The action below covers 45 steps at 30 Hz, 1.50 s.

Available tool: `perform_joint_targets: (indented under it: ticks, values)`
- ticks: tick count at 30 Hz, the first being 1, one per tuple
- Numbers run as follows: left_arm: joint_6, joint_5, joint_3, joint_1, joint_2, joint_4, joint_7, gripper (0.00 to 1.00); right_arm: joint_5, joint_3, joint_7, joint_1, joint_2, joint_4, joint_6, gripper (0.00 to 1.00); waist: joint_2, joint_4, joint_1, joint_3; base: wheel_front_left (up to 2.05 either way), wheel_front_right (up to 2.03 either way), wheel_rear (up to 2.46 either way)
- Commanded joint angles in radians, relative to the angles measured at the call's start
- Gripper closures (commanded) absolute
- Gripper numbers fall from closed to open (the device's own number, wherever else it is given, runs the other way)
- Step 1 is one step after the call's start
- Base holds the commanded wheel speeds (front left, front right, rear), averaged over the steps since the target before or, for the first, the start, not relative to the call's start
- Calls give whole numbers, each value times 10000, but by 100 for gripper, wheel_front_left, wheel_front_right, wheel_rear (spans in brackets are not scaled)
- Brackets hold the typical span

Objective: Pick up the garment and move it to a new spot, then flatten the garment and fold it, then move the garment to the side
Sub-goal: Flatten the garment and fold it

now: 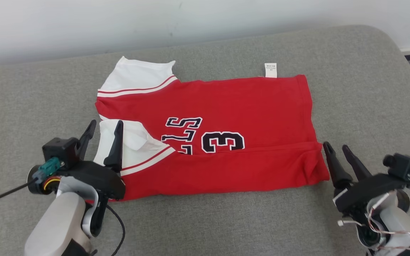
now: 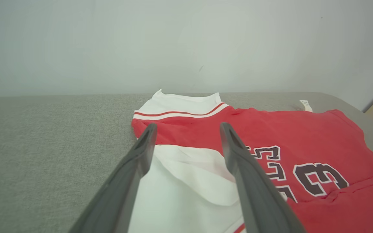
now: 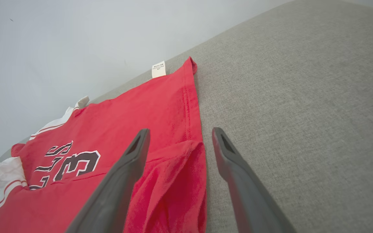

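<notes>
The left gripper and right gripper are being held wide open, empty. The garment is being judged light, limp; folded-edge corners are being preferred.

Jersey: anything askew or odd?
Mostly flat. The jersey has its near edge folded up over the lettering, hiding its lower part; the near white sleeve is rumpled; a white care label sticks out past the far edge.

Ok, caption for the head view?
Left gripper and right gripper, both open, at opposite ends of a red jersey, near edge folded over, on a grey surface.
</notes>
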Motion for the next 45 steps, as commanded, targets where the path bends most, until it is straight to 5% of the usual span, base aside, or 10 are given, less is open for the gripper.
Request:
perform_joint_targets:
  ticks: [1, 9, 19, 39, 40, 42, 43, 44, 45]
  values:
    - [35, 18, 91, 227, 10, -89, -98, 0, 47, 9, -102, 170, -76, -60, -25, 0, -1, 88, 0, -116, 0, 0, 0]
    - [528, 205, 253, 1657, 140, -1186, -169, 0, 255, 102, -340, 1119, -172, -360, -25, 0, -1, 241, 0, -240, 0, 0, 0]
    - [1218, 312, 196, 3278, 350, -1882, -135, 0, -891, 18, -643, 1592, -43, -548, -25, 0, -1, 423, 0, -198, 0, 0, 0]
    - [1334, 383, 99, 3193, 199, -767, -146, 0, -3412, -318, -537, 1455, 393, 76, -25, 0, -1, 443, 0, -14, 0, 0, 0]
    - [1285, 344, 101, 3136, 165, -681, -148, 0, -3440, -328, -515, 1437, 464, 121, -25, 6, -1, 449, 0, -2, 0, 0, 0]
    - [1162, 323, 40, 3018, 97, -473, -138, 0, -3499, -368, -489, 1397, 531, 161, -25, 55, -1, 463, 0, 20, 0, 0, 0]
    - [1131, 301, 10, 2949, 42, -359, -132, 9, -3515, -381, -480, 1391, 545, 174, -25, 73, -1, 467, 0, 30, 0, 0, 0]
    - [1083, 288, -4, 2770, -71, -205, -138, 67, -3520, -411, -476, 1390, 563, 204, -25, 100, -1, 468, 0, 48, 0, 0, 0]
    - [1051, 284, -8, 2730, -112, -132, -143, 100, -3503, -424, -482, 1387, 556, 216, -25, 100, -1, 466, 0, 49, 0, 0, 0]
